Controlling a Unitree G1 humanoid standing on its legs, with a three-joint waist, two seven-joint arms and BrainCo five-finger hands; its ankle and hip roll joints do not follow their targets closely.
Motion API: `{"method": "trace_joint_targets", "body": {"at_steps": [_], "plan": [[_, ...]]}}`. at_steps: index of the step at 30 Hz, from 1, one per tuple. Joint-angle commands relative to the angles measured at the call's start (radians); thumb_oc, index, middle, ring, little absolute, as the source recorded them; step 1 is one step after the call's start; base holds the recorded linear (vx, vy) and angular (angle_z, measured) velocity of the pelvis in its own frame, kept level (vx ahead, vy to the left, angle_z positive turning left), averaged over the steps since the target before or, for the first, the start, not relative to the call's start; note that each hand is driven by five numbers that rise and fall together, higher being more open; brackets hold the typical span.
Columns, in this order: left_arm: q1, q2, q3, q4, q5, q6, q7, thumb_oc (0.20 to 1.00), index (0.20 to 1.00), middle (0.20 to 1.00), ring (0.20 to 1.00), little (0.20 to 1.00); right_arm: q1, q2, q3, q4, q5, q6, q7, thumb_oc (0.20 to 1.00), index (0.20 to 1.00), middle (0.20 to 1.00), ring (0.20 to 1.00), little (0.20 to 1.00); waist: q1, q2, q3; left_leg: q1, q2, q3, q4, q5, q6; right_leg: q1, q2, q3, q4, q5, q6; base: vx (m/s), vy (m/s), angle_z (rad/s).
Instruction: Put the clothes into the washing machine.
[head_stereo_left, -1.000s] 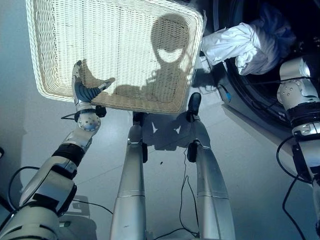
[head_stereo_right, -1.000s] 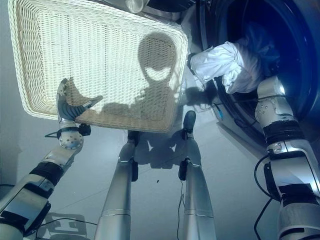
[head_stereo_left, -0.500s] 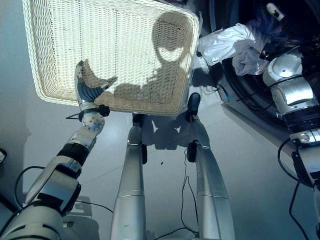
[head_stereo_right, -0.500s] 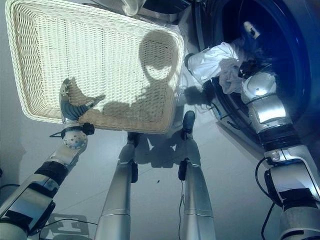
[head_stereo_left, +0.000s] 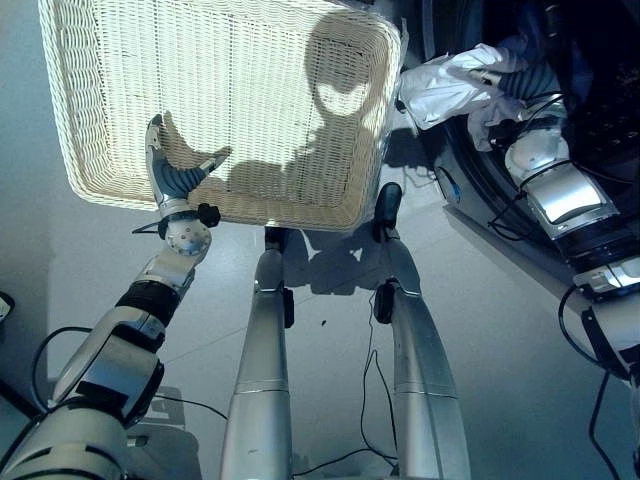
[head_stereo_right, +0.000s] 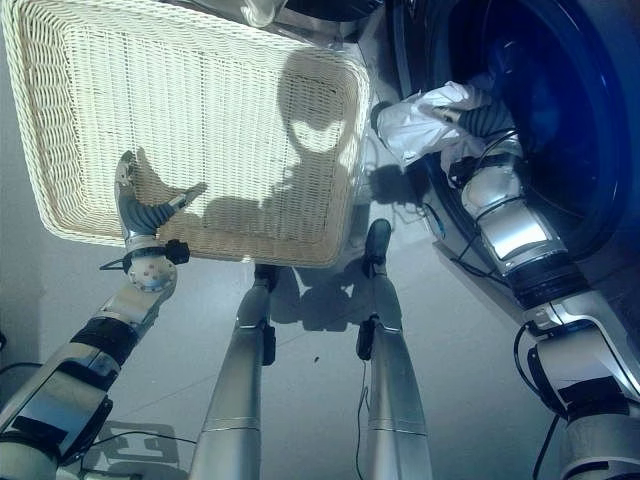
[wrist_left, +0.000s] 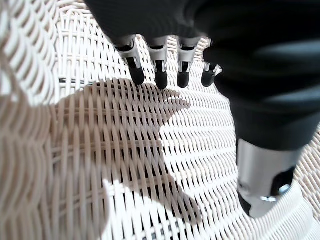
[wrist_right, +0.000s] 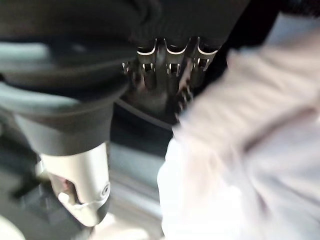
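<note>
A smooth pale grey floor (head_stereo_left: 90, 250) runs under everything, faintly glossy and crossed by hard shadows. At the right stands the washing machine (head_stereo_right: 590, 150), its round dark door opening ringed by a black rim, the drum inside deep and blue-black.

The largest loose thing is a white wicker basket (head_stereo_left: 110, 60), rectangular with rounded corners and a raised woven rim; its tight weave is brightly lit and holds no clothes.

A bundle of white clothes (head_stereo_left: 450, 85), soft and crumpled into folds, hangs at the lip of the machine's opening, partly over the rim toward the basket's near corner and partly into the drum. In the right wrist view the same cloth (wrist_right: 250, 150) shows as a pale, creased mass right beside the fingers.

The right hand (head_stereo_right: 478, 115) is at the drum mouth against the bundle. In its wrist view the fingers (wrist_right: 170, 70) extend roughly straight with the thumb apart, beside the cloth and not wrapped round it.

The left hand (head_stereo_left: 170, 170) hovers over the basket's near edge, relaxed and holding nothing; its wrist view shows the dark-tipped fingers (wrist_left: 160, 70) spread straight above the weave.
</note>
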Motion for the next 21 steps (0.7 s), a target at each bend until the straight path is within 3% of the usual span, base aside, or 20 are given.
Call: {"method": "trace_joint_targets", "body": {"at_steps": [1,9,15,17,21], "plan": [[-0.055,0.0,0.056,-0.027,0.039,0.001,-0.019,1.0,1.0,1.0,1.0,1.0,-0.016,-0.066,0.059,-0.044,-0.138,0.051,0.051,1.0,1.0,1.0,1.0,1.0,-0.013,0.03,-0.016,0.021,-0.104,0.061,-0.084,0.063,0.091,0.01,0.094,-0.11,0.14,-0.102,0.065,0.0,0.0,0.0],[-0.103,0.011,0.023,-0.012,0.023,0.009,-0.034,1.0,1.0,1.0,1.0,1.0,-0.115,-0.084,0.237,0.087,-0.27,0.168,0.096,1.0,1.0,1.0,1.0,1.0,0.0,0.03,-0.016,0.014,-0.106,0.055,-0.098,0.073,0.089,0.005,0.087,-0.124,0.126,-0.089,0.07,0.0,-0.004,0.0],[-0.123,0.011,0.003,-0.012,0.016,0.019,-0.031,1.0,1.0,1.0,1.0,1.0,-0.154,-0.08,0.32,0.178,-0.304,0.213,0.133,1.0,1.0,1.0,1.0,1.0,0.007,0.033,-0.016,0.01,-0.112,0.05,-0.101,0.079,0.089,0.0,0.087,-0.127,0.125,-0.085,0.068,0.01,-0.006,0.02],[-0.145,0.016,-0.012,-0.004,0.0,0.025,-0.039,1.0,1.0,1.0,1.0,1.0,-0.181,-0.08,0.36,0.237,-0.384,0.294,0.074,1.0,1.0,1.0,1.0,1.0,0.01,0.034,-0.016,0.006,-0.113,0.046,-0.101,0.082,0.09,-0.003,0.087,-0.128,0.124,-0.082,0.07,0.01,-0.031,0.03],[-0.169,0.014,-0.022,0.014,-0.017,0.022,-0.054,1.0,1.0,1.0,1.0,1.0,-0.246,-0.069,0.416,0.323,-0.455,0.353,0.013,1.0,1.0,1.0,1.0,1.0,0.015,0.039,-0.016,0.001,-0.118,0.04,-0.101,0.08,0.09,-0.006,0.086,-0.127,0.115,-0.077,0.074,0.0,0.0,0.0]]}}
